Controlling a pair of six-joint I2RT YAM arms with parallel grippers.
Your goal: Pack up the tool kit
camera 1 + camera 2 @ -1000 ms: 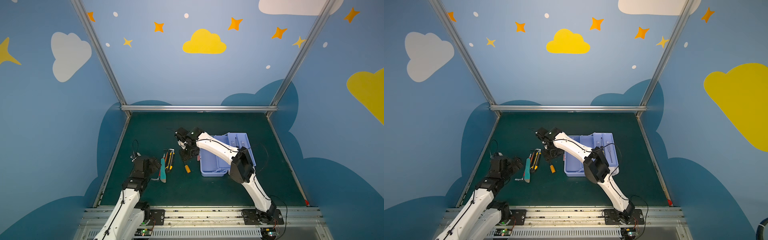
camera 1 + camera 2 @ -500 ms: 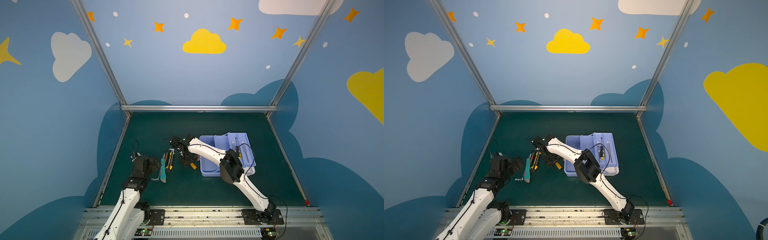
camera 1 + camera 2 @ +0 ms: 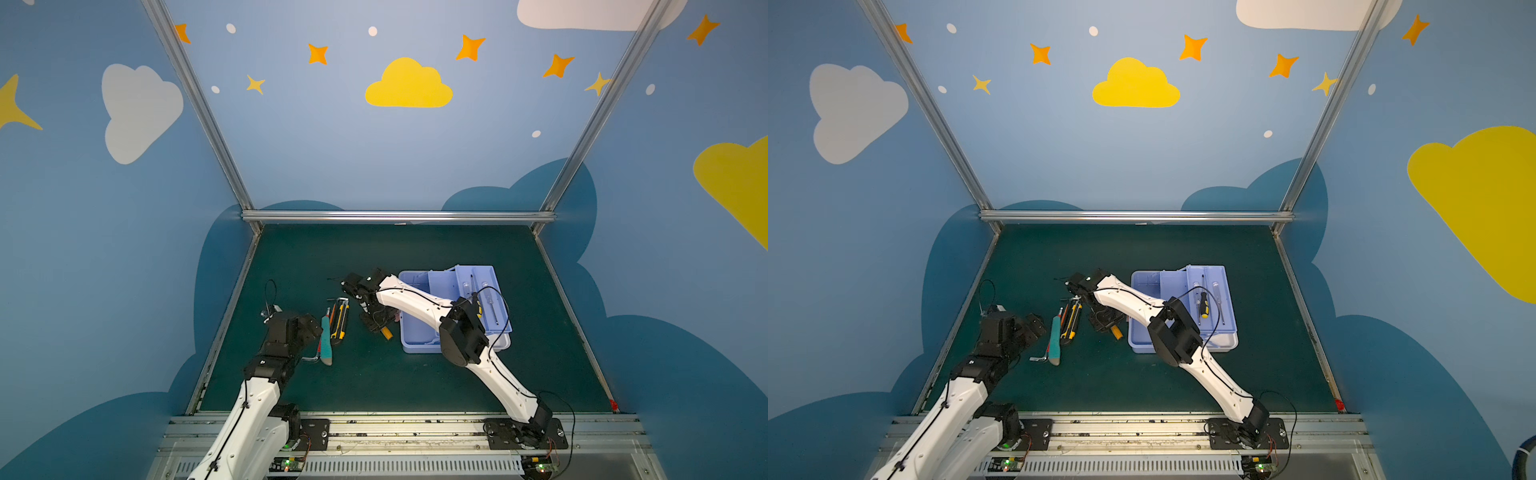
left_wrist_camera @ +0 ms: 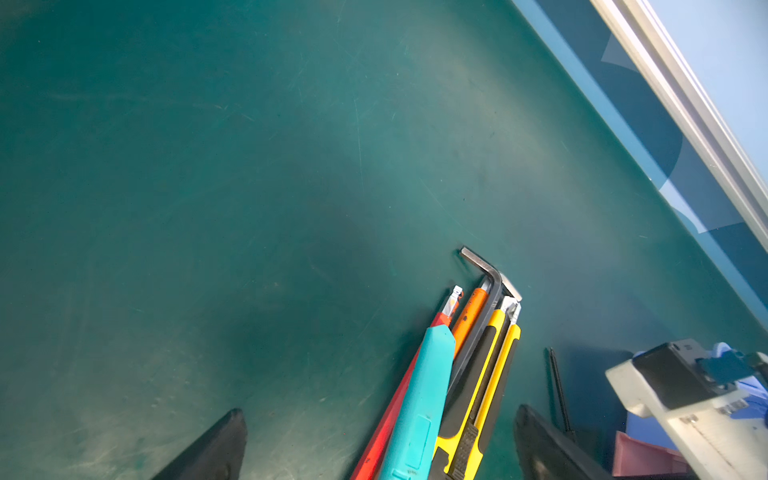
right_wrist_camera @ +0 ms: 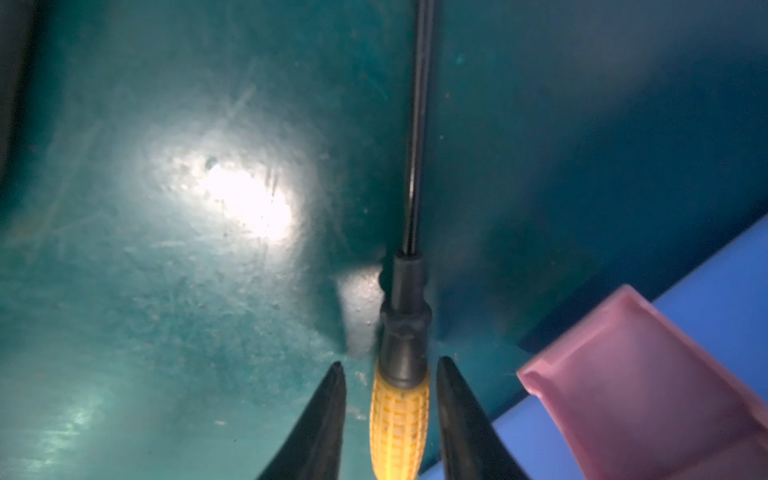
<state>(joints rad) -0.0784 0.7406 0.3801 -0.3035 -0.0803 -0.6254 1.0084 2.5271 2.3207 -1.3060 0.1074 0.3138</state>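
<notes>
**Right gripper (image 5: 390,362) placed around a yellow screwdriver (image 5: 399,419)**

Its jaws are held apart, one on each side of the yellow handle, and a thin gap is seen on both sides. The screwdriver is laid on the green mat (image 3: 374,257), just beside the blue tool kit box (image 3: 415,348). The left gripper (image 4: 379,411) is spread wide beside a teal-handled tool (image 4: 424,395), a yellow knife (image 4: 486,374) and a hex key (image 4: 484,266).

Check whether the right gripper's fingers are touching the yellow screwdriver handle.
Apart. In the right wrist view the right gripper straddles the yellow screwdriver handle, and green mat shows between the handle and both fingers.
</notes>
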